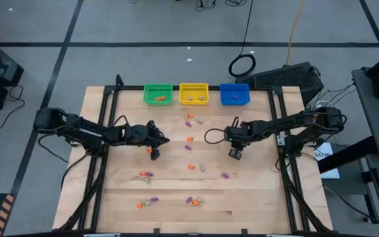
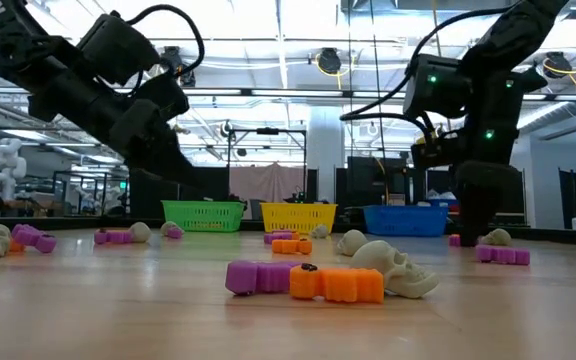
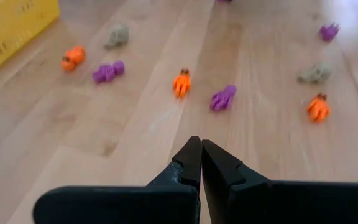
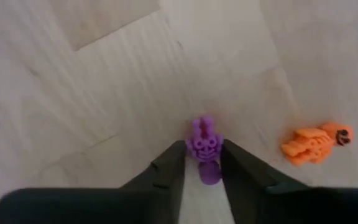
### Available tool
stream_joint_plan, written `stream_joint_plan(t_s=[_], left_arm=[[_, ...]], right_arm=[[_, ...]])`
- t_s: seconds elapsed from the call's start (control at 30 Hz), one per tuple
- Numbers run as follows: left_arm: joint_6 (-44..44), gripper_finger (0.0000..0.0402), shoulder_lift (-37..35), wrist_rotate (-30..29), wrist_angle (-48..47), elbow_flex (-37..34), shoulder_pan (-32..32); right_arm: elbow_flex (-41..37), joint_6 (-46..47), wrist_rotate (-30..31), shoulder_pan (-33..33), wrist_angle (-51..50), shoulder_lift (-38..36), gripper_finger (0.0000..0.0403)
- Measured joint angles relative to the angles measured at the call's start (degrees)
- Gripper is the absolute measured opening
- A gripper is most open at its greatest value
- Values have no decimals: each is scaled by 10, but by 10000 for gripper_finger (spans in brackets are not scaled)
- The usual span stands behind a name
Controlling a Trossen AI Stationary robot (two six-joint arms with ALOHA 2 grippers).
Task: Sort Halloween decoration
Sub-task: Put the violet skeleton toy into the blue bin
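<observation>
Purple trinket flat in right gripper fingers; left gripper fingers closed, empty.

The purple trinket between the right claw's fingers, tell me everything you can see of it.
The purple trinket is a tiny moulded figure that looks like plastic, with a patterned torso and two small legs above it, its round head between the fingers. The right claw grips it, one dark finger on each side. Pale wooden table lies behind it; whether it touches the wood cannot be told. An orange trinket lies apart from it.
</observation>
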Motion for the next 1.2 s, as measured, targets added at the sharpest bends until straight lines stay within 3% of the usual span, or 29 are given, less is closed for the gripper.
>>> stream_joint_plan(t_s=[0.13, 0.37, 0.63, 0.97, 1.2], left_arm=[[10, 12, 0, 20, 11, 0, 0], [18, 12, 0, 30, 7, 0, -12], [26, 12, 0, 34, 12, 0, -28], [26, 12, 0, 33, 15, 0, -28], [29, 12, 0, 27, 15, 0, -28]], right_arm=[[5, -18, -14, -1, 0, -18, 12], [34, -48, -36, -10, 36, -78, 14], [94, -52, 58, -104, 47, -94, 9], [226, -92, 55, -309, 51, 16, 10], [304, -88, -22, -424, 20, 155, 10]])
